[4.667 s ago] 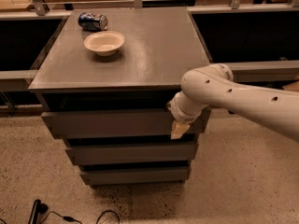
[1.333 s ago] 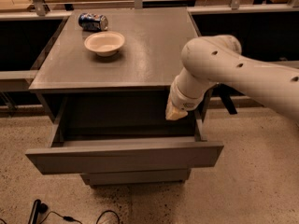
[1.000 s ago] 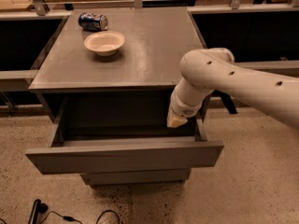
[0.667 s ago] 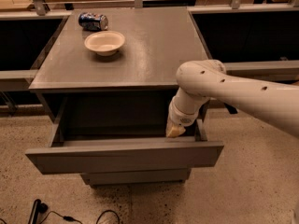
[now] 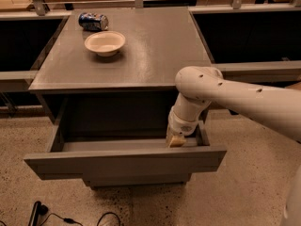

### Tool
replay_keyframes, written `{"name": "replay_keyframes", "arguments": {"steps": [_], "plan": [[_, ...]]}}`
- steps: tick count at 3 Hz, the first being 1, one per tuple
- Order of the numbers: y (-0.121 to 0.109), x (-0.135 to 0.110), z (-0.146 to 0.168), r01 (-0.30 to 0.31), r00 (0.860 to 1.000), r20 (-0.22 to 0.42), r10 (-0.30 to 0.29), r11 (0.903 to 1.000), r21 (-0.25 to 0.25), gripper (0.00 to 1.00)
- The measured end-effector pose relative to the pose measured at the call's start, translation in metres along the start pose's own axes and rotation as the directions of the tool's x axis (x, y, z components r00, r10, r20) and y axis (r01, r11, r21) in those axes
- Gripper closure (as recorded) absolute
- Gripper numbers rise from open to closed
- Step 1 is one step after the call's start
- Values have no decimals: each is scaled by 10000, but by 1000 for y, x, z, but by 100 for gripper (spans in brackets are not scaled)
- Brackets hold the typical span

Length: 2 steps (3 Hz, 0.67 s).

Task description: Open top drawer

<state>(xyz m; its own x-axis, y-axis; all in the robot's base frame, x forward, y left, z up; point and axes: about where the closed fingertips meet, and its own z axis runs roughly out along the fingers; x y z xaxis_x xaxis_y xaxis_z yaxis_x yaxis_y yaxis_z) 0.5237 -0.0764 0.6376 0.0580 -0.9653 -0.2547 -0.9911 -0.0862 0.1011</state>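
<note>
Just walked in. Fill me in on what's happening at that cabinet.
A one-armed robot is working the top drawer of a grey cabinet. The drawer stands wide open, well out past the cabinet front, and its inside looks bare. The pincer is down inside it, just behind the front panel near the right end. A bowl and a can lying on its side sit on the cabinet top.

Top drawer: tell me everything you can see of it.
The top drawer stands pulled well out of the cabinet, level and open. Its wide front panel is flat, dark grey-brown and has no handle. Grey side walls frame a shallow interior. The hand hangs inside, just behind the front panel near the right wall.
</note>
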Motion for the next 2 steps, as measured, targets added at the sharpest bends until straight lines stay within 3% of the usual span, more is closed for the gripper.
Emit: {"name": "replay_keyframes", "arguments": {"steps": [2], "plan": [[66,-17,-6,261,9974,694,-172,9912,-1300,100]]}}
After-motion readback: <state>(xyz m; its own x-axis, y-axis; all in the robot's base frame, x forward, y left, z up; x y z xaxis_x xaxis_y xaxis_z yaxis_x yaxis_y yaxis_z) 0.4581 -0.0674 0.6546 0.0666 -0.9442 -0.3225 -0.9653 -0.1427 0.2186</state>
